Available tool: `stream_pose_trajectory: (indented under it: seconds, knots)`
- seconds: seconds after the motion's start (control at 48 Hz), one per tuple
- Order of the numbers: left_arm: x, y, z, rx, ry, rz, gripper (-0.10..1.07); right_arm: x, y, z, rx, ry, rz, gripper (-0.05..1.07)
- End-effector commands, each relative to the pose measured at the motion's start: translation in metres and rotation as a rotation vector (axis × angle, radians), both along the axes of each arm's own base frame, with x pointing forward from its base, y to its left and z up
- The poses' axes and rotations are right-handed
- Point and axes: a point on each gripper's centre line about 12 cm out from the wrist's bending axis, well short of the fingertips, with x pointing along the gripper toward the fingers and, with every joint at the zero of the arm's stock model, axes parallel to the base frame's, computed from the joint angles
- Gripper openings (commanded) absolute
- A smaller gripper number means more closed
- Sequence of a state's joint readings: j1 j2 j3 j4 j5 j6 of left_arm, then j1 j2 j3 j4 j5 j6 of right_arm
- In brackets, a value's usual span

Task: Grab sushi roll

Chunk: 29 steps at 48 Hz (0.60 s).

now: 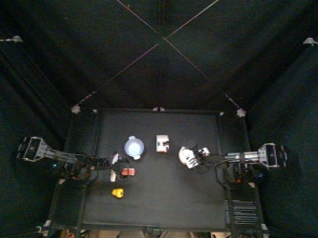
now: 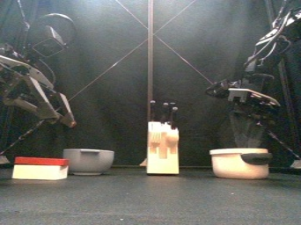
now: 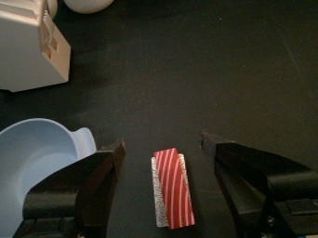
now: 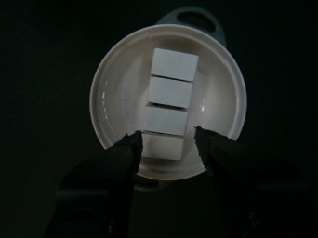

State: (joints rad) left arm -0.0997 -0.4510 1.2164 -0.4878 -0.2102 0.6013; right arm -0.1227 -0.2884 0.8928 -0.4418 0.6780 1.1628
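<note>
Hovering above the white handled dish (image 4: 168,98) just right of the counter's middle, the right gripper (image 4: 168,141) is held open over the white blocky sushi roll (image 4: 170,93) inside, apparently lined up for descent.

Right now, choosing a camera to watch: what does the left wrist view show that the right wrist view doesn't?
Left wrist only: a red striped piece seen between the left jaws, a blue bowl, a white rack. Right wrist only: a white dish holding four white blocks in a row, below the right jaws. Both: the black table, and open jaws holding nothing.
</note>
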Motion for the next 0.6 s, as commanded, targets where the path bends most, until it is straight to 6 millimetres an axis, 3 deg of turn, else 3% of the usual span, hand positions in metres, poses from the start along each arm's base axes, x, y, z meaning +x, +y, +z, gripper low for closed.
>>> stream_pose_trajectory:
  seconds: [0.0,0.583]
  knots:
    - [0.0033,0.0,0.0049,0.004,-0.021,0.0,0.98,0.0032,-0.0008,0.0059,0.001,-0.024,-0.003,0.84]
    - [0.0033,0.0,0.0049,0.003,-0.021,0.0,0.98,0.0073,-0.0032,0.0008,0.009,-0.019,-0.011,0.85]
